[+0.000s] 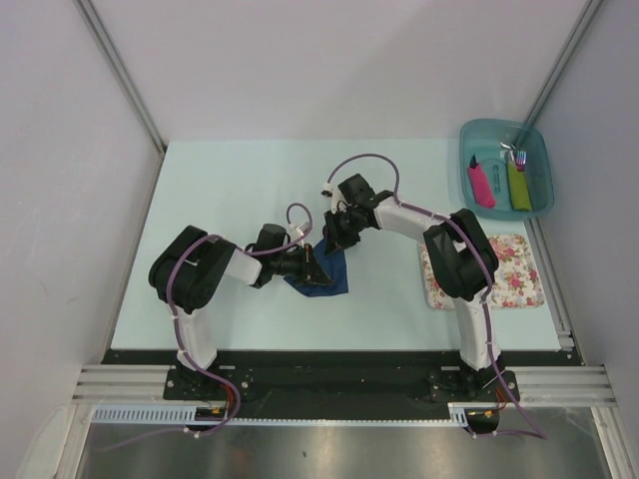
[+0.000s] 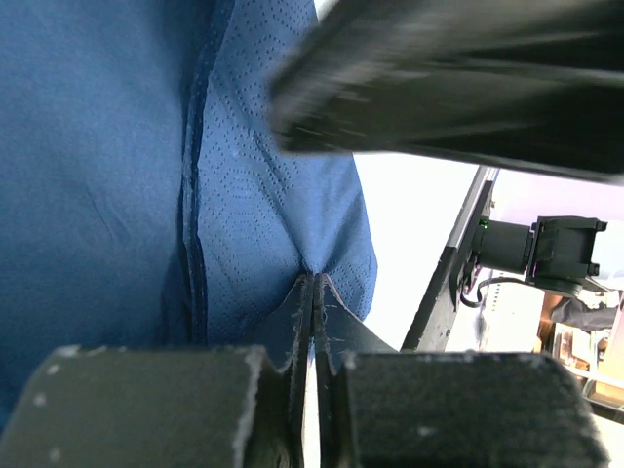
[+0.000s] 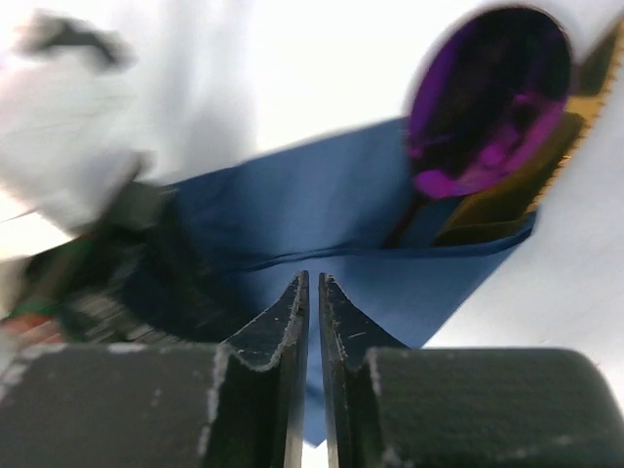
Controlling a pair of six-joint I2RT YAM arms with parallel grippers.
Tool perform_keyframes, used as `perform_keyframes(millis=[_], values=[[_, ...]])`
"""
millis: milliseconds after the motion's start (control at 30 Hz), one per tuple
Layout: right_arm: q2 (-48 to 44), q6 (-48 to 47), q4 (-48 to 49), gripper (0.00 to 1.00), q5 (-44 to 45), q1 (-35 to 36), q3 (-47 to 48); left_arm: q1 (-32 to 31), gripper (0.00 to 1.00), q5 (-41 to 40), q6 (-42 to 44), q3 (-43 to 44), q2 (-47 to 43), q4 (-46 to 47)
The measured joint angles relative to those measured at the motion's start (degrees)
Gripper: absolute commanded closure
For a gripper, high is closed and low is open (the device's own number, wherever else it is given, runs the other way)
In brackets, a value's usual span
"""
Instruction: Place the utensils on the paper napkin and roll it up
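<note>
Mid-table, the left gripper (image 2: 312,281) pinches a fold of the navy paper napkin (image 2: 97,175). Just beyond, the right gripper (image 3: 312,281) is pressed nearly together at the napkin's crease. The purple spoon (image 3: 487,97) and wooden knife (image 3: 507,203) poke out of it.

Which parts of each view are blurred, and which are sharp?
Top external: sharp, evenly lit. Left wrist: paper napkin texture crisp, the dark shape above it smeared. Right wrist: purple spoon and the left side blurred, right end effector sharp.
</note>
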Motion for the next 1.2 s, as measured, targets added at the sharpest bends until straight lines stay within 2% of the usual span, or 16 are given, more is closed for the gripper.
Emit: perform_keyframes(millis=[100, 200, 233, 300, 333, 400, 467, 633, 767, 867, 1033, 1200], values=[[2.1, -0.42, -0.11, 0.9, 1.86, 0.28, 0.0, 0.07, 0.92, -0.02, 0.0, 0.0, -0.02, 0.0], [3.06, -0.79, 0.02, 0.91, 2.49, 0.55, -0.02, 0.11, 0.77, -0.02, -0.02, 0.0, -0.15, -0.07], [3.06, -1.16, 0.02, 0.92, 2.86, 0.74, -0.02, 0.09, 0.68, 0.0, 0.0, -0.02, -0.42, -0.15], [3.06, -1.75, 0.02, 0.92, 3.45, 0.98, -0.02, 0.09, 0.61, -0.31, 0.72, -0.02, -2.08, -1.6], [3.06, -1.92, 0.02, 0.92, 3.54, 1.01, -0.02, 0.28, 0.55, -0.46, 1.11, -0.02, -3.74, -3.06], [3.06, -2.12, 0.11, 0.93, 3.56, 1.01, -0.13, 1.07, 0.5, -0.85, 2.43, -0.07, -7.43, -5.92], [2.99, -2.27, 0.37, 0.93, 3.52, 1.01, -0.33, 3.13, 0.39, -1.16, 4.15, -0.11, -12.52, -9.4], [2.91, -2.38, 0.72, 0.93, 3.41, 1.01, -0.61, 12.55, 0.36, -3.58, 11.23, -0.33, -22.1, -20.98], [2.82, -2.36, 0.9, 0.94, 3.41, 1.01, -0.76, 16.9, 0.37, -5.64, 16.35, -0.9, -22.27, -30.27], [2.78, -2.36, 1.05, 0.94, 3.41, 1.01, -0.87, 17.2, 0.37, -6.25, 18.45, -1.18, -20.57, -34.73], [2.78, -2.34, 1.05, 0.94, 3.41, 1.01, -0.87, 16.33, 0.37, -2.78, 18.51, -1.14, -16.72, -34.23], [2.78, -2.32, 1.03, 0.94, 3.39, 1.01, -0.87, 13.44, 0.37, 4.55, 13.46, 2.03, -8.7, -26.38]])
